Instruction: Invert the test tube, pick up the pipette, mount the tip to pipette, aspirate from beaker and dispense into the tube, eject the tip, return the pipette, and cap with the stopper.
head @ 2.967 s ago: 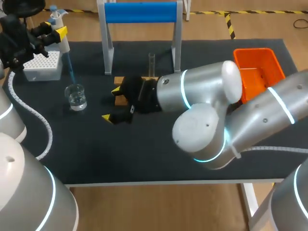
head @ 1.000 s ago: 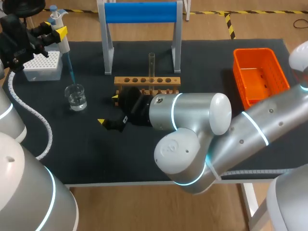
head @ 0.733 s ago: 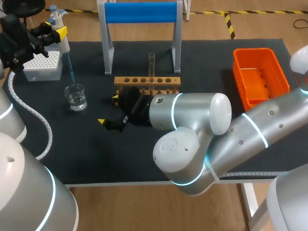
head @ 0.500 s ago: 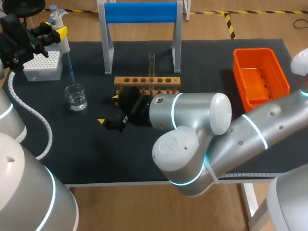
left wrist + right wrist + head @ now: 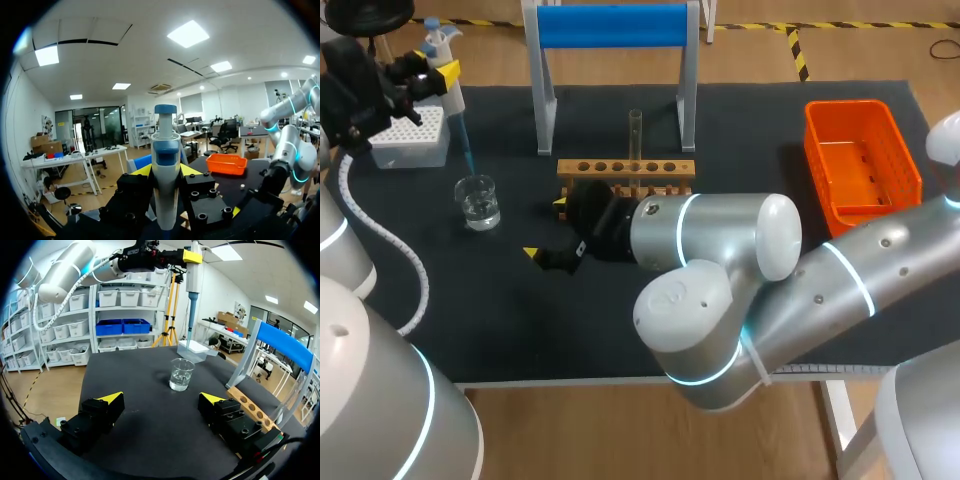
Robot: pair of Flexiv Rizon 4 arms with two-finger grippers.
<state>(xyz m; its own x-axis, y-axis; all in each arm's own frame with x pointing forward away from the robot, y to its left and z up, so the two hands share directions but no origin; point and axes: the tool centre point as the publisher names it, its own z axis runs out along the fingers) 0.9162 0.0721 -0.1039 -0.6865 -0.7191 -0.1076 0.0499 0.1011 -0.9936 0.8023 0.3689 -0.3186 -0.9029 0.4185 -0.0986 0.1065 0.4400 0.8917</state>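
Observation:
My left gripper (image 5: 432, 72) is shut on a white pipette (image 5: 448, 88) at the table's far left. The pipette's blue tip (image 5: 466, 140) points down and ends just above the rim of a glass beaker (image 5: 478, 200) that holds water. In the left wrist view the pipette (image 5: 165, 185) stands upright between the fingers. An empty test tube (image 5: 635, 133) stands upright in the wooden rack (image 5: 626, 169). My right gripper (image 5: 545, 230) stands wide open just above the mat, in front of the rack's left end. From it I see the beaker (image 5: 180, 374) ahead and the pipette (image 5: 193, 267) above.
A white tip box (image 5: 410, 135) sits behind the beaker at the far left. The pipette stand with a blue bar (image 5: 612, 25) rises behind the rack. An orange basket (image 5: 860, 150) is at the back right. My right arm's bulky elbow (image 5: 710, 290) covers the mat's front middle.
My left gripper and the pipette have shifted very slightly. The right gripper has kept its place, while that arm's elbow has drifted a little to the left.

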